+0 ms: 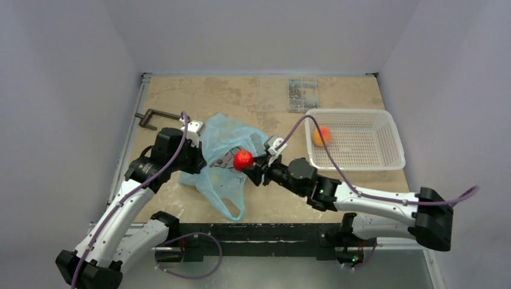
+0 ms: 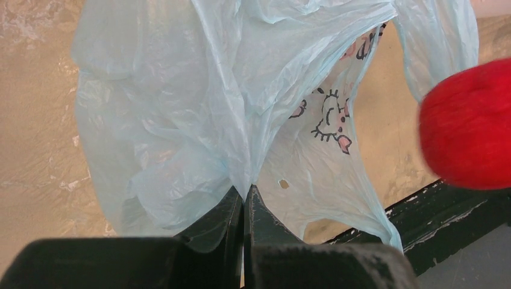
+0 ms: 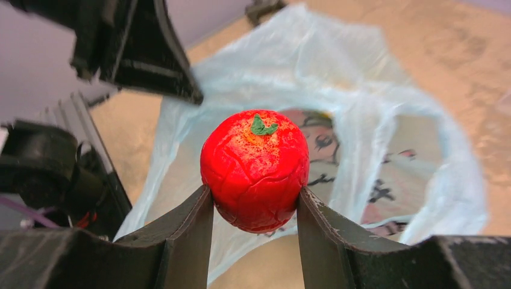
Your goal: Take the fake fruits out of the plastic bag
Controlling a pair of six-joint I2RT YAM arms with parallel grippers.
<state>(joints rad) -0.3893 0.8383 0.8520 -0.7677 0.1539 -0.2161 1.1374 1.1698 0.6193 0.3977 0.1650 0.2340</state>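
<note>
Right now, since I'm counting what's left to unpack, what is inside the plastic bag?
Through the open mouth of the plastic bag only its printed panel shows, no fruit. Crumpled folds hide the rest. The red fruit sits outside, in the right tool.

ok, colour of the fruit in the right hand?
Red fruit, green stem mark; best in right wrist view.

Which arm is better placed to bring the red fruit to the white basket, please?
Right, likely: the right gripper clamps the red fruit, and the white basket stands on that arm's side. The left gripper is pinching the plastic bag.
</note>
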